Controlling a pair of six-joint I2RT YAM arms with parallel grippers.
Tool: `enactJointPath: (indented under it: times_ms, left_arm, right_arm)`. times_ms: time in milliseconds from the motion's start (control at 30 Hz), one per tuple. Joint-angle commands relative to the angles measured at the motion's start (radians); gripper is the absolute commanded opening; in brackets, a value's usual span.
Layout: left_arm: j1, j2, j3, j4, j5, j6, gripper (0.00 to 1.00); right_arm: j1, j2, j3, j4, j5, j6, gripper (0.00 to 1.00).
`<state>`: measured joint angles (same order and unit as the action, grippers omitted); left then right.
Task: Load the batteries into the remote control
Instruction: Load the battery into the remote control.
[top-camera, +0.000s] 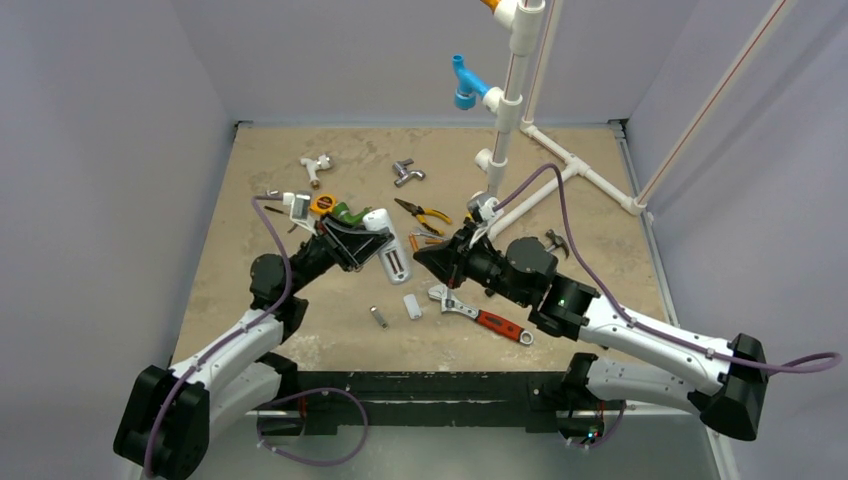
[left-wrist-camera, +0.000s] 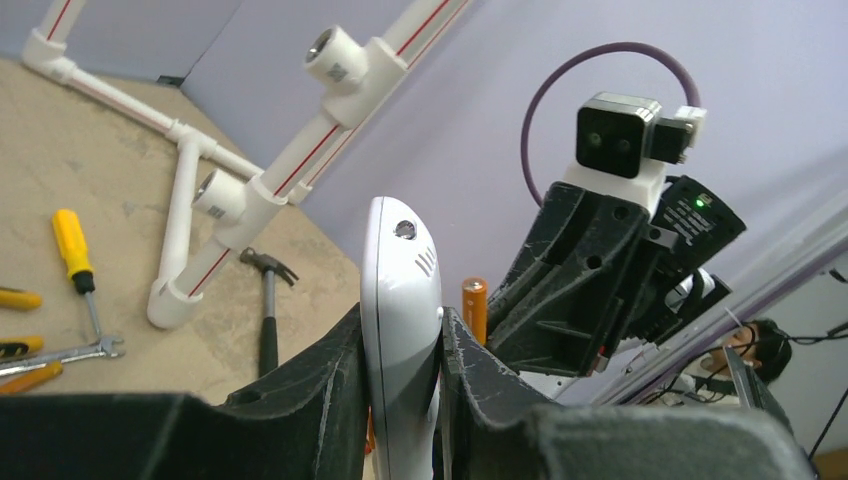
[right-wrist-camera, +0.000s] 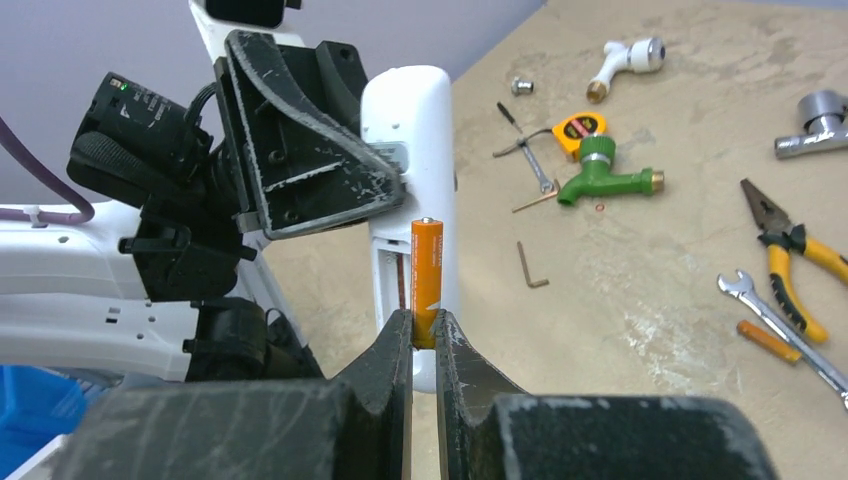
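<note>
My left gripper (top-camera: 362, 240) is shut on the white remote control (top-camera: 388, 250) and holds it edgewise above the table, open battery bay facing the right arm. In the left wrist view the remote (left-wrist-camera: 400, 290) stands between the fingers (left-wrist-camera: 320, 390). My right gripper (top-camera: 440, 258) is shut on one orange battery (right-wrist-camera: 427, 265), upright just in front of the remote's bay (right-wrist-camera: 395, 280). I cannot tell whether they touch. That battery also shows in the left wrist view (left-wrist-camera: 474, 305). A second orange battery (right-wrist-camera: 768, 340) lies on the table by the pliers.
A loose white cover piece (top-camera: 412, 306) and a small silvery cylinder (top-camera: 378, 317) lie below the grippers. A red-handled wrench (top-camera: 485, 317), yellow-and-black-handled pliers (top-camera: 425, 213), a hammer (top-camera: 556, 240), a green tap (top-camera: 348, 213) and white pipework (top-camera: 560, 165) lie around.
</note>
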<state>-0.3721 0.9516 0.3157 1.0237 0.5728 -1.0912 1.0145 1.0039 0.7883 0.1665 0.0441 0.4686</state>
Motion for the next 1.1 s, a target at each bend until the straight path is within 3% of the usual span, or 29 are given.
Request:
enactJointPath:
  times_ms: [0,267,367,467,633,867,1067]
  left_arm:
    - [0.005,-0.024,-0.001,0.175,0.08,0.066,0.0]
    - [0.002,-0.035,-0.013,0.13,0.048,0.106,0.0]
    - [0.001,-0.051,0.001,-0.059,-0.059,0.071,0.0]
    - [0.001,-0.069,-0.012,-0.138,-0.158,0.033,0.0]
    - [0.001,-0.115,0.016,-0.35,-0.28,0.008,0.0]
    - [0.0,-0.161,0.07,-0.569,-0.352,0.047,0.0]
    - [-0.001,-0.143,0.076,-0.599,-0.347,0.018,0.0]
  right_arm:
    - [0.006,-0.041,-0.052,0.132,0.034,-0.083,0.0]
    - [0.007,-0.004,-0.057,0.164,0.001,-0.12,0.0]
    - [0.012,0.028,-0.015,0.097,0.06,-0.084,0.0]
    - [0.017,0.061,0.032,0.005,0.124,-0.043,0.0]
    - [0.029,0.09,0.046,-0.013,0.162,0.02,0.0]
    - [0.042,0.155,0.109,-0.024,0.154,0.045,0.0]
    - [0.045,0.249,0.169,-0.037,0.121,0.019,0.0]
